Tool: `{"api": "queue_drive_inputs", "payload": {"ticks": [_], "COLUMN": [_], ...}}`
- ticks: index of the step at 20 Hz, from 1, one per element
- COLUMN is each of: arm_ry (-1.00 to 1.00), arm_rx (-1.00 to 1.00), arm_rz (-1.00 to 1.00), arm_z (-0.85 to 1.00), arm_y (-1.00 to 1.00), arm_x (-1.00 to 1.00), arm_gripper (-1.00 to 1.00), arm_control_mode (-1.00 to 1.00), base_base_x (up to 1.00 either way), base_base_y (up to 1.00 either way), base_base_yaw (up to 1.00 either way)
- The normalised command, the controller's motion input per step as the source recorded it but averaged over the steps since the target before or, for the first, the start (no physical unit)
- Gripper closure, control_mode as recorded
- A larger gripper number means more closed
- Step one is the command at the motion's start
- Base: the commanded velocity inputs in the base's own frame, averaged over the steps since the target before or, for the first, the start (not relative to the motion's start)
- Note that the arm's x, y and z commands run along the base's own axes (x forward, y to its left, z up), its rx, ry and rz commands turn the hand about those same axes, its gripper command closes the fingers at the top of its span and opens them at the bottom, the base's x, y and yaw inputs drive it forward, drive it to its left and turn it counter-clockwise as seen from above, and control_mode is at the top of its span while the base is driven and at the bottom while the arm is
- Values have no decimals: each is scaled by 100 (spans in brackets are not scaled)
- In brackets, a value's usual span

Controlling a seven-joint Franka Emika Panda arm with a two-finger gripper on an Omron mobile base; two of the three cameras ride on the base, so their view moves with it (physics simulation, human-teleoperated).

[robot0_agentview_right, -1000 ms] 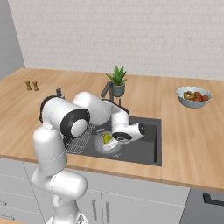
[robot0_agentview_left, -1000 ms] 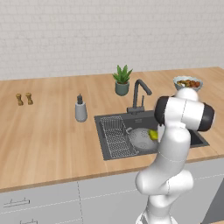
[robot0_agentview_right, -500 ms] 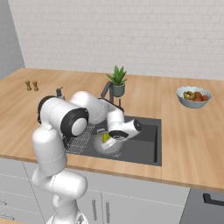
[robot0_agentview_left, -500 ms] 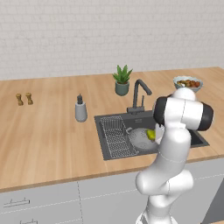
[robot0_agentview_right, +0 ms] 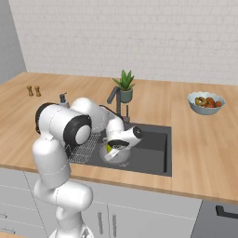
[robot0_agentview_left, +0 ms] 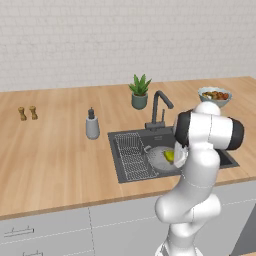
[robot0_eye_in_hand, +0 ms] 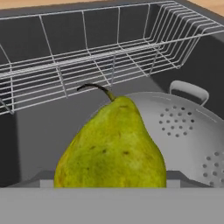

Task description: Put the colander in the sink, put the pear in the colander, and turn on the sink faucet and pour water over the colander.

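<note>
Left base view: you see the pear (robot0_agentview_left: 169,156) in the colander (robot0_agentview_left: 161,159), inside the sink (robot0_agentview_left: 131,144); arm covers the colander's right side.
Right base view: gripper (robot0_agentview_right: 113,148) over the colander; grip hard to make out.
Hand view: pear (robot0_eye_in_hand: 112,146) between parted jaws, bottom cut off; rack (robot0_eye_in_hand: 87,57) behind.
Writing: none you can read.

The arm (robot0_agentview_left: 200,165) is glossy white, built of thick rounded segments. A wide black band rings the big cylindrical joint at 1 o'clock in the left base view; its end cap is white in the right base view.
</note>
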Motion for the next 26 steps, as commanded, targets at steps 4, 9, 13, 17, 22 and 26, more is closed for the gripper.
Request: {"api": "queue_drive_inputs", "payload": {"ticks": [4,9,13,17,22,26], "arm_ry": [-3,-1,0,0,0,0], "arm_rx": [-11,-10,-6,-2,0,1], "arm_rz": [-2,-2,-2,-1,0,0], "arm_z": [-23,-19,-8,0,2,34], "arm_y": [6,3,0,-1,-6,-31], "arm_x": [0,2,18,15,6,0], "arm_gripper": [100,-100,-100,-100,-100,-100], "arm_control_mode": [-100,-100,-100,-100,-100,-100], "base_base_x": [0,0,0,0,0,0], "base_base_y": [0,0,0,0,0,0], "base_base_yaw": [0,0,0,0,0,0]}}
